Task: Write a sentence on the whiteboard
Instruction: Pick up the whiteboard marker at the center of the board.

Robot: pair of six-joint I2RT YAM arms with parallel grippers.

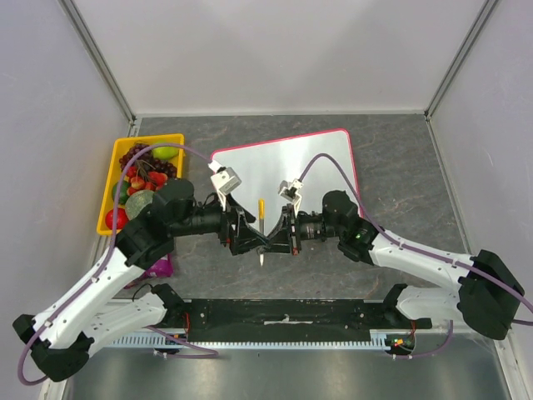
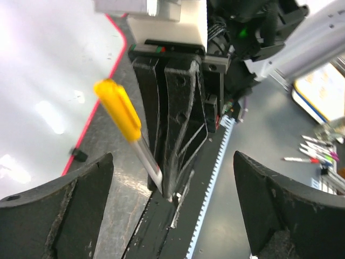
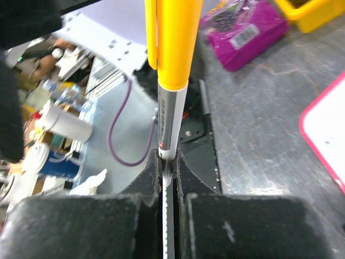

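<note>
Preparation of the marker (image 3: 171, 54) is judged in hand: it is clamped in the closed right gripper (image 3: 168, 164), the left gripper (image 2: 172, 189) is spread wide, and no uncapping is needed before the whiteboard (image 1: 271, 167) just beyond is written on.

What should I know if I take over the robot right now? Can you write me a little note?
Left hand: open, holding nothing.
Right hand: shut on the marker, pinching its grey barrel; the yellow part is at the back end, the writing tip bare.
Whiteboard: flat on the table just beyond both hands, with no writing visible.
Done: the marker is picked up.
Left to do: probably set the marker right in the hand, then write the whole sentence.
</note>
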